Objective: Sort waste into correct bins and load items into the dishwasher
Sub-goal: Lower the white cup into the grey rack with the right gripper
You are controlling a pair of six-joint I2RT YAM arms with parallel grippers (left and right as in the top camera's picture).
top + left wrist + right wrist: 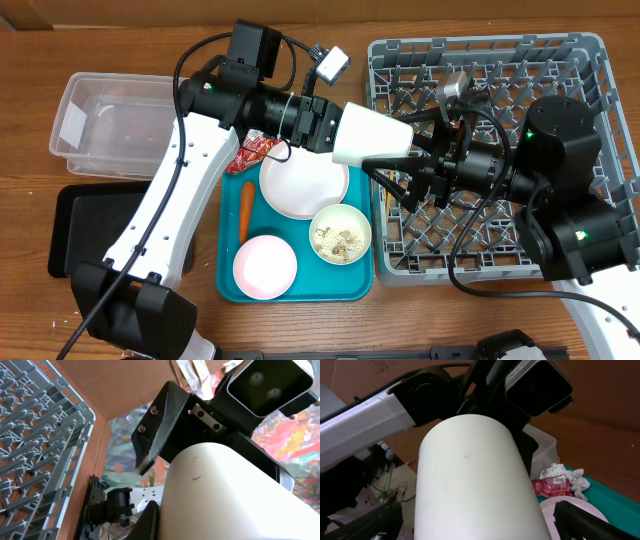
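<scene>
My left gripper [338,130] is shut on the small white cup [372,133] and holds it on its side in the air between the teal tray and the grey dish rack [590,60]. My right gripper [390,172] is open, with its fingers on either side of the cup's free end. In the right wrist view the cup [475,480] fills the space between the wide-apart fingers [480,525]. In the left wrist view the cup [225,495] sits between the fingers [155,487], with the rack [40,435] at the left.
The teal tray [228,290] holds a pale plate [304,180], a pinkish dish [265,265], a white bowl of tan crumbs [340,233], a carrot [245,212], a red wrapper [255,152] and crumpled paper [560,471]. A clear tub [110,115] and a black tray [85,230] lie at the left.
</scene>
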